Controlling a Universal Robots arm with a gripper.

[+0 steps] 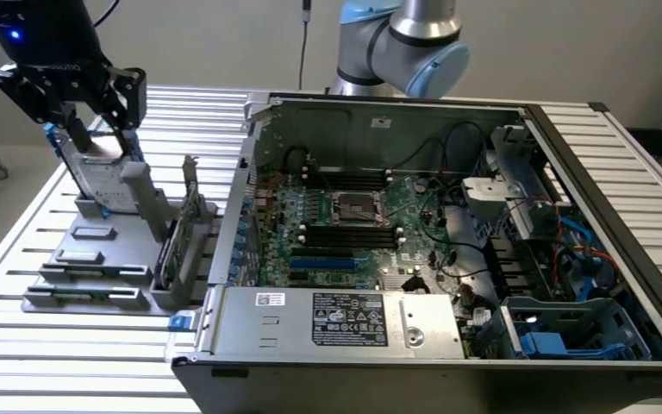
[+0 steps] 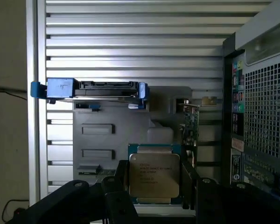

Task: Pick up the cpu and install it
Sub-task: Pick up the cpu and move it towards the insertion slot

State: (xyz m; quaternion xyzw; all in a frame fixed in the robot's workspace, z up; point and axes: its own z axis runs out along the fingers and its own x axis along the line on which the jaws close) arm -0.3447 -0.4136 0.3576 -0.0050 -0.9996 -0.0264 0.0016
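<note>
The cpu, a small flat square chip with a dull silver top and a green edge, sits between my two dark fingers in the wrist view. The fingers stand wide and touch its two opposite sides. In the exterior view my gripper hangs at the far left, above the grey parts rack and right beside the upright hard drive. The dark metal-framed socket lies in the middle of the green motherboard inside the open computer case, well off to the exterior view's right of the gripper.
The silver hard drive with blue brackets stands in the rack next to a grey post and an upright card. A silver power supply lies at the case's near edge. The case's perforated wall is close. A slatted metal table carries everything.
</note>
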